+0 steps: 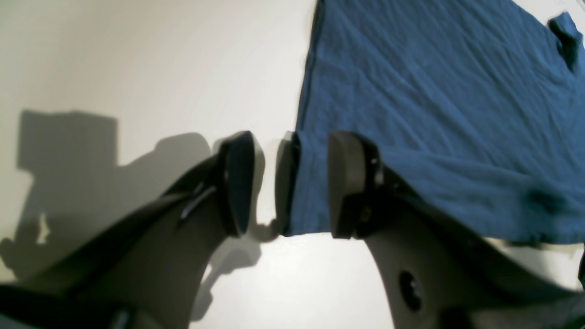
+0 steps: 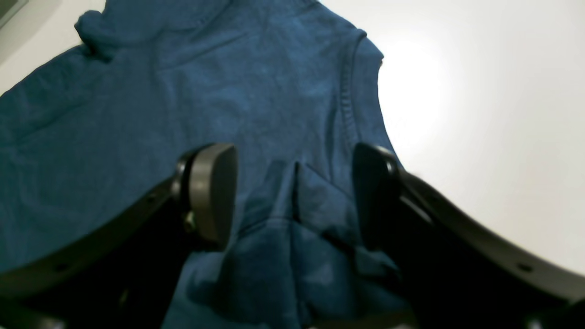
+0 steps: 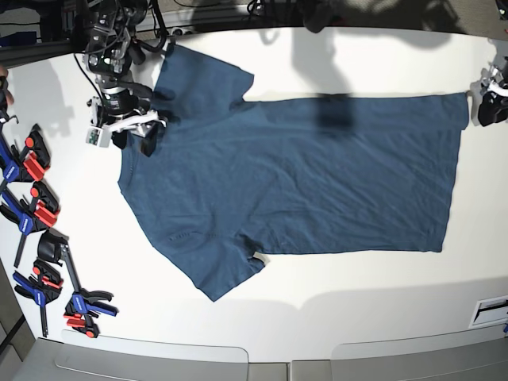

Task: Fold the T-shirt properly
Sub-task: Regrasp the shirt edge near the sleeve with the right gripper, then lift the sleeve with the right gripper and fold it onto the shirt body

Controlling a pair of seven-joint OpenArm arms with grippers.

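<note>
Near the table's (image 3: 333,305) front-left edge, several blue and red clamps (image 3: 32,214) are seen; no writing or label can be read anywhere. The T-shirt (image 3: 317,182) is spread flat across the white table, collar at the base view's left. The right gripper (image 2: 295,196) is held open over bunched collar fabric, and the left gripper (image 1: 290,183) is open well above the hem corner.

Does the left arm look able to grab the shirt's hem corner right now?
No. The left gripper is open, but its fingers are well above the corner of the T-shirt, which lies flat on the table with nothing between them.
</note>
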